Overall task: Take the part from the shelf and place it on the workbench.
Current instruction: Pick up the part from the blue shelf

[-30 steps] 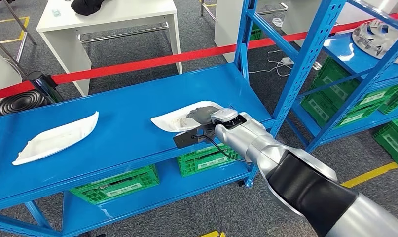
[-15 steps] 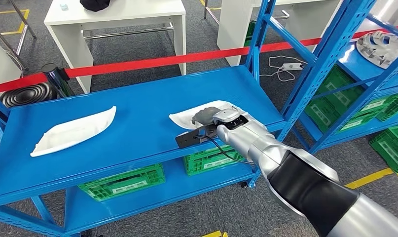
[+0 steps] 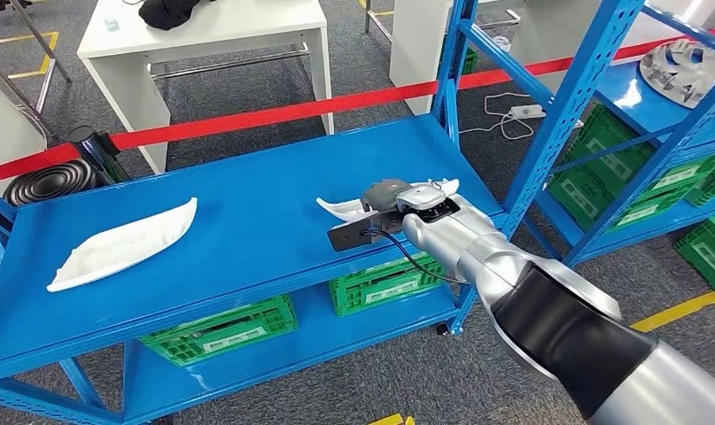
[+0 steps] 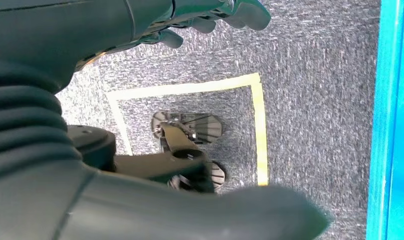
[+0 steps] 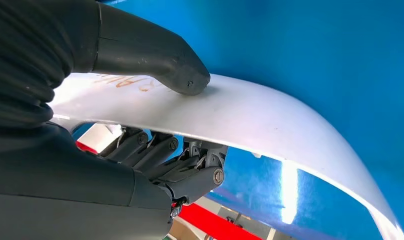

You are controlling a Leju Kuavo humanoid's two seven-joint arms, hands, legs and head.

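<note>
Glossy, perhaps plastic white part (image 5: 250, 117)

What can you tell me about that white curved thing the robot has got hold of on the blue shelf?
The white part is a thin, smooth, glossy shell, long and curved, tapering to a point. It looks like moulded plastic, with faint orange writing near the grasp in the right wrist view. The right hand pinches it, thumb pressing one face and the fingers behind the other. It sits tilted above the blue shelf; whether its tip touches the shelf is unclear.
</note>
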